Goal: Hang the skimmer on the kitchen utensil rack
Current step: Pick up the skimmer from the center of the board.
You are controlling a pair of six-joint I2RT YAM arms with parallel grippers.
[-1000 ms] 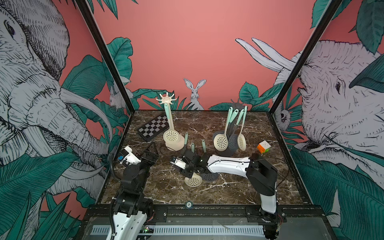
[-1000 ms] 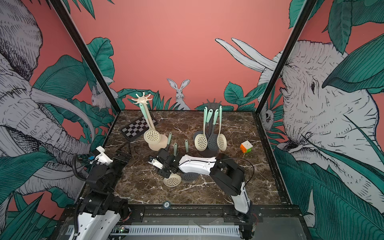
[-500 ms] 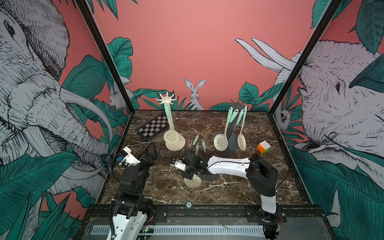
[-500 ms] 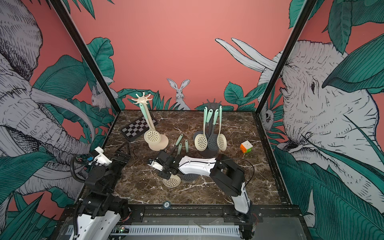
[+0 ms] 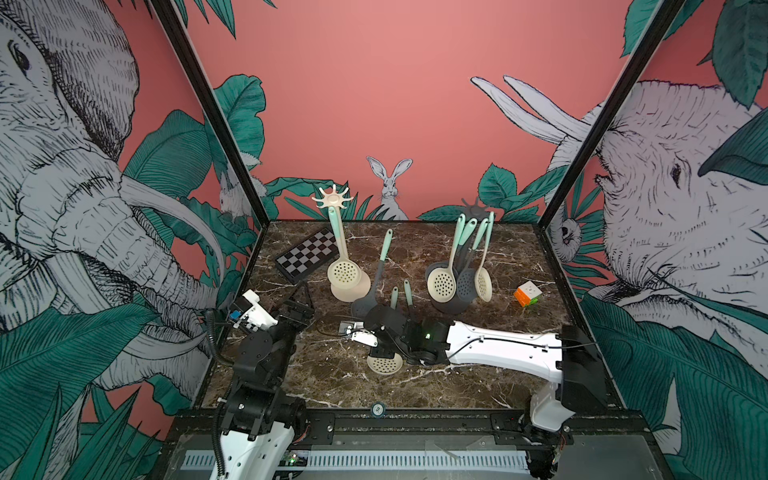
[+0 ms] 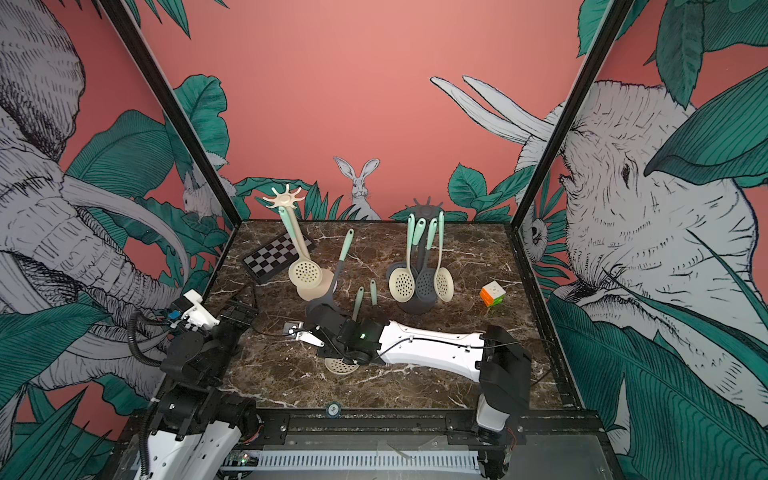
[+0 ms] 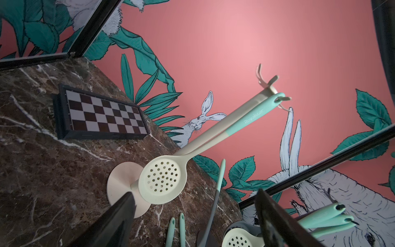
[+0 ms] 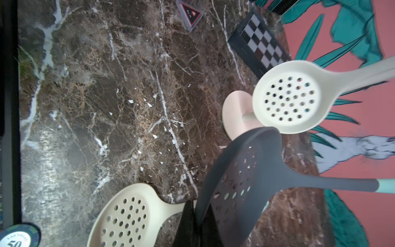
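Right end effector (image 8: 199,216) clenched on grey skimmer (image 8: 241,171) bowl edge, handle slanting up away from it

Dark brown marble tabletop (image 5: 332,376) holding a folded chessboard (image 5: 306,255), a cream utensil rack (image 5: 360,287), a grey utensil rack (image 5: 445,308), a colour cube (image 5: 528,294) and a flat-lying cream skimmer (image 5: 385,365).
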